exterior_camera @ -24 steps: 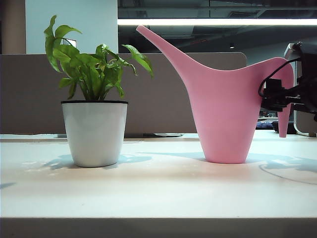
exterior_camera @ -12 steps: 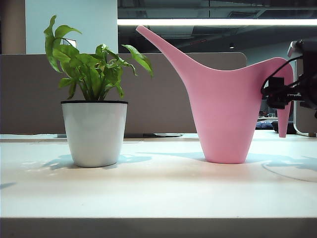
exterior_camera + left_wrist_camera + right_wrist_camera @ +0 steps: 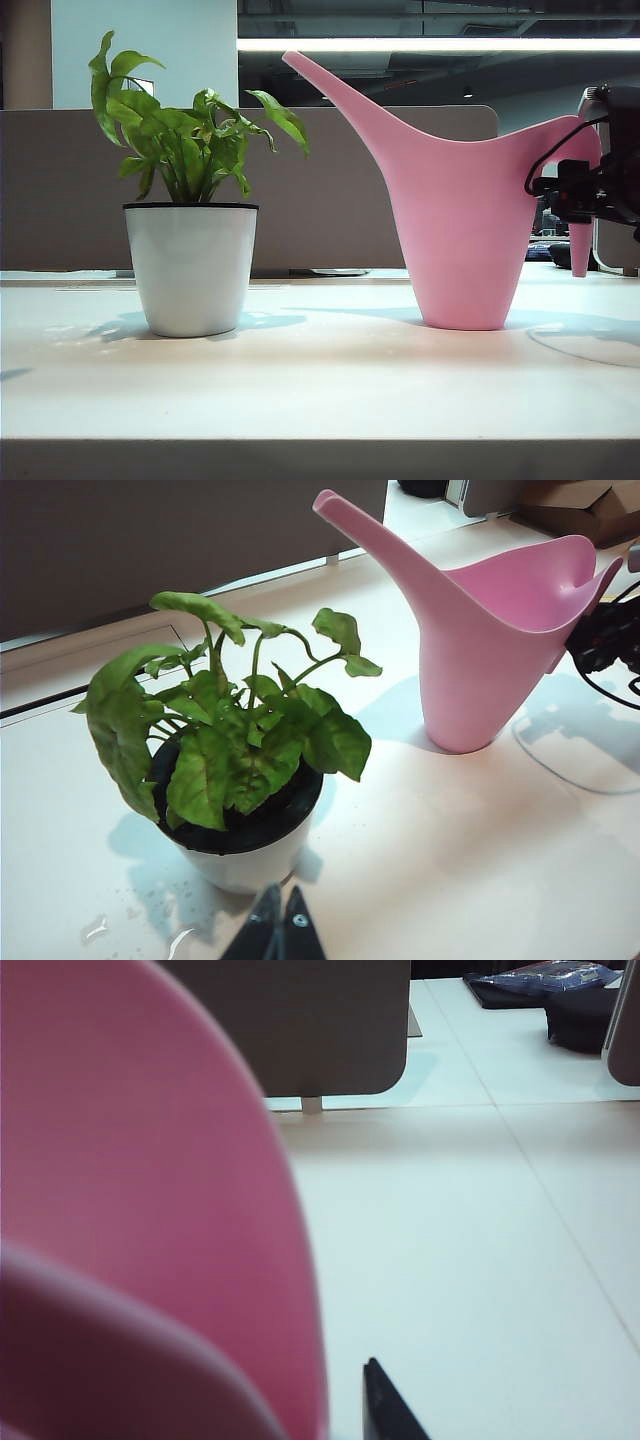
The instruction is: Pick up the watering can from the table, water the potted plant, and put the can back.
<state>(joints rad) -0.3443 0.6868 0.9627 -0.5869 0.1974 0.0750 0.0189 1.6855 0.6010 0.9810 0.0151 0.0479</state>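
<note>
The right gripper point(image 3: 588, 195) is matte black, a blocky assembly with small bracket-like parts and a rounded grey housing above it. 1 thin black cable loops out from its body and curves back in. The left gripper point(image 3: 279, 928) shows 2 slim black tapered fingers, 1 point(image 3: 299, 932) of them carrying a small pale round screw near its tip.

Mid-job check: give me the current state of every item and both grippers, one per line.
watering can: upright on the table, spout pointing toward the plant, handle at the right gripper.
potted plant: upright on the table, apart from the can.
right gripper: at the can's handle; still partly open and closing.
left gripper: fingers together, empty, hovering near the plant pot.
</note>
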